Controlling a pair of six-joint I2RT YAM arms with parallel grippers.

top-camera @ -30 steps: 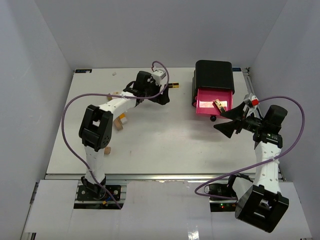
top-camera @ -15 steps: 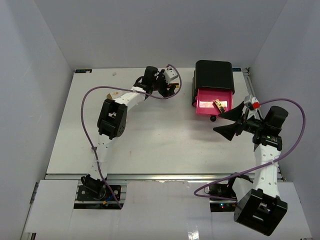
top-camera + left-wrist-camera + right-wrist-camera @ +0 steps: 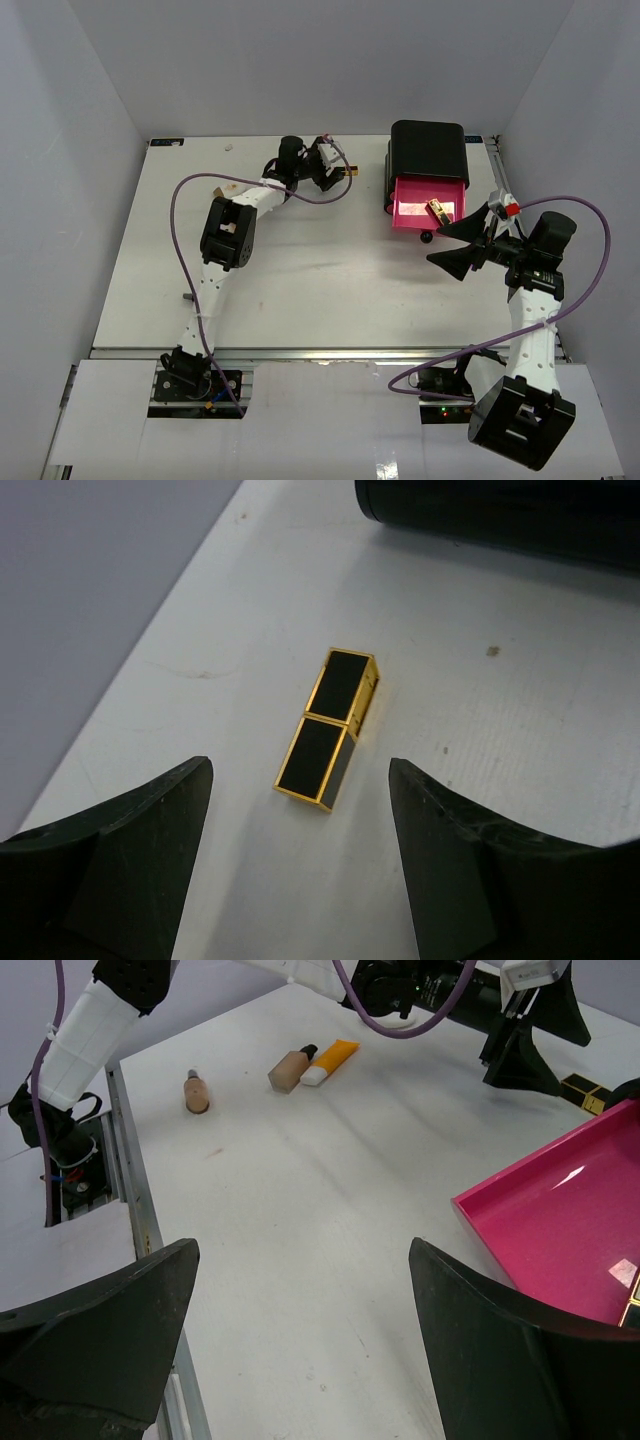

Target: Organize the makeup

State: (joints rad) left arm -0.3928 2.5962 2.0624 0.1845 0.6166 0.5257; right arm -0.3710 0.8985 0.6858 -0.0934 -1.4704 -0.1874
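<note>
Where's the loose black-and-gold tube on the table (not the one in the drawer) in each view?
Top external: tube on the table's far side, just left of the black box.
Left wrist: centre frame, lying flat.
Right wrist: upper right edge, beyond the pink drawer.
Shared landmark: the black box with its drawer.

Overhead: high behind the arm bases, looking down on the whole bench (image 3: 320,290), black box (image 3: 428,150) right of centre. Left wrist: close and low, just left of the box, facing it. Right wrist: beside its pink drawer (image 3: 560,1220), facing left across the bench; left claw (image 3: 342,172) shared with overhead.
</note>
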